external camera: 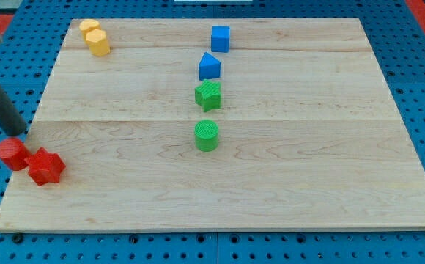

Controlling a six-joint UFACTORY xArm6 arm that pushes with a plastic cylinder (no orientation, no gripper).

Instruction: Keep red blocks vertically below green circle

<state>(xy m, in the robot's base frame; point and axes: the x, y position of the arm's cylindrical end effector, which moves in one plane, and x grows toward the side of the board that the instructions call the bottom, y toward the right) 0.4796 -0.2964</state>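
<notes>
A green circle block (207,136) sits near the board's middle. A green star block (208,95) lies just above it. A red cylinder block (11,154) and a red star block (45,166) touch each other at the board's left edge, low in the view; the cylinder hangs over the edge. My tip (20,135) ends just above the red cylinder, at its upper right, close to or touching it. The dark rod slants up to the view's left.
A blue triangular block (209,67) and a blue cube (220,38) lie above the green star. Two yellow blocks (95,38) sit at the board's top left. The wooden board (308,147) lies on a blue pegboard.
</notes>
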